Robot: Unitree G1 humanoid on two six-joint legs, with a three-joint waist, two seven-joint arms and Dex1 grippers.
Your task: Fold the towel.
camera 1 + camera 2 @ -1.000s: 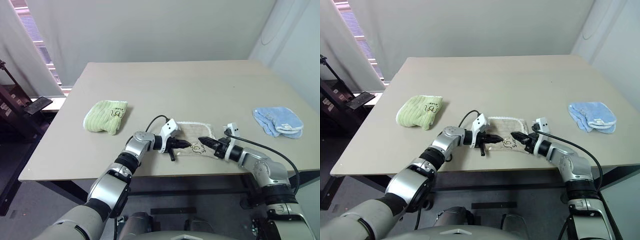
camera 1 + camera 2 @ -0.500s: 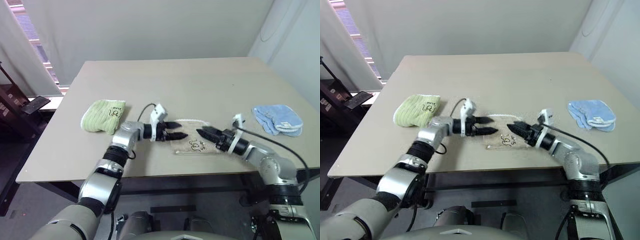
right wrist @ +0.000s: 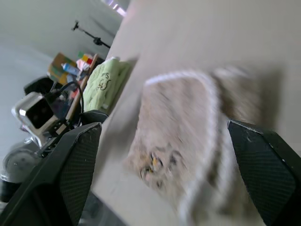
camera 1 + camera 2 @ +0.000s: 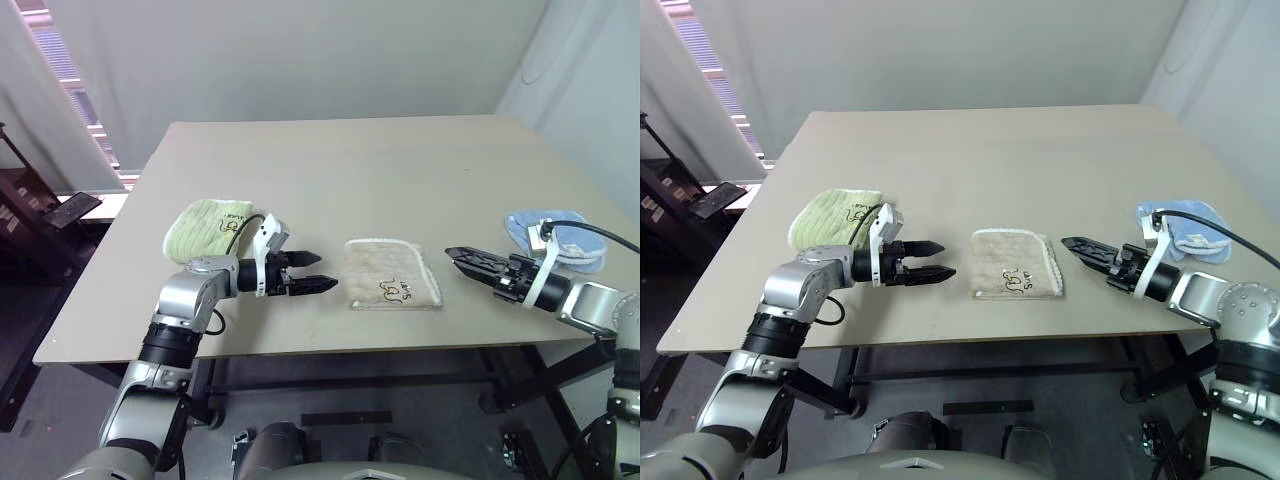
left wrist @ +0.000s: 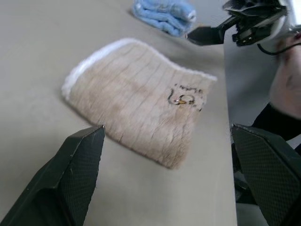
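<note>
The towel (image 4: 392,273) lies folded into a small beige rectangle near the table's front edge, with a white corded border and a dark print on its near half. My left gripper (image 4: 325,272) hovers a short way to its left, open and empty, pointing at it. My right gripper (image 4: 455,257) hangs just off the towel's right side, open with nothing held. The left wrist view shows the towel (image 5: 136,101) between my wide-spread fingers (image 5: 70,183), apart from them. In the right wrist view the towel (image 3: 183,127) lies ahead, untouched.
A folded light-green cloth (image 4: 208,231) lies on the table (image 4: 350,170) behind my left arm. A light-blue cloth (image 4: 555,235) sits at the right edge, beside my right wrist and its cable. A dark stand with a phone (image 4: 75,208) is off the table's left side.
Both grippers opened and let go of the towel, then rose and drew apart, left one leftward, right one rightward. The towel now lies flat and folded between them.
</note>
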